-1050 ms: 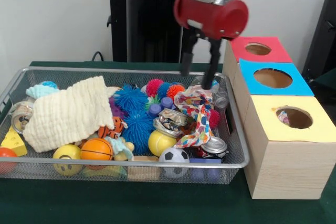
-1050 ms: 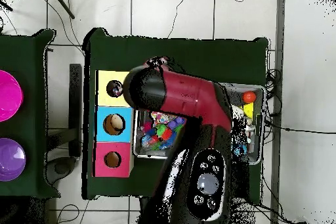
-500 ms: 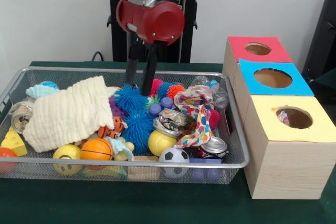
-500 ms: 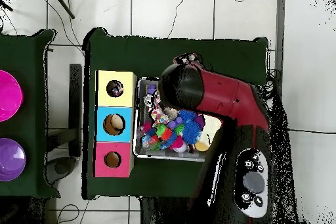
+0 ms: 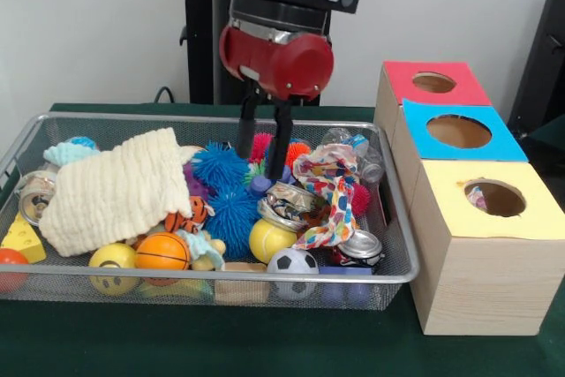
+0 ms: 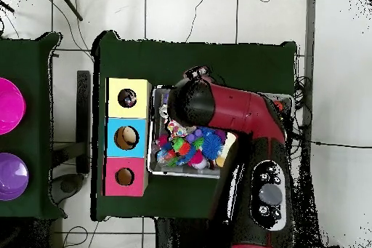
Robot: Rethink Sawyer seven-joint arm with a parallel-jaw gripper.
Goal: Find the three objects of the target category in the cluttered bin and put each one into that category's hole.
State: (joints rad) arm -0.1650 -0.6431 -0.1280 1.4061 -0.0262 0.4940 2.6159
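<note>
A: Where is the pincer (image 5: 264,158) hanging relative to the silver wire-mesh bin (image 5: 399,245)?

B: It is hanging above the bin, toward its front wall, under the red and black robot arm (image 5: 279,48). Its two dark fingers (image 5: 246,126) are standing spread apart, holding nothing, with the tips in front of the purple knobbly plastic toy (image 5: 263,183).

A: What is lying around that spot in the bin?

B: The spiky blue rubber ball (image 5: 218,168) is sitting just left of the fingers, and the pink spiky ball (image 5: 259,144) is showing behind them. To the right, the multicoloured dotted cloth is draping over a crushed silver can (image 5: 290,204). The cream waffle-weave cloth (image 5: 116,188) is covering the bin's left part.

A: And along the bin's front wall?

B: The orange basketball-patterned ball (image 5: 161,252), the plain yellow ball (image 5: 270,239) and the black-and-white soccer ball (image 5: 292,265) are resting there, with a yellow cheese-shaped wedge (image 5: 22,238) in the left corner.

A: Where are the holes?

B: Right of the bin, on the green table (image 5: 221,346), three wooden boxes are standing in a row: the red-topped box (image 5: 434,83) farthest back, the blue-topped box (image 5: 456,131) in the middle, the yellow-topped box (image 5: 494,198) nearest. Something small and patterned is showing inside the yellow one's hole; I cannot tell what it is.

A: And from overhead?

B: The arm (image 6: 232,114) is covering most of the bin (image 6: 185,172).
</note>
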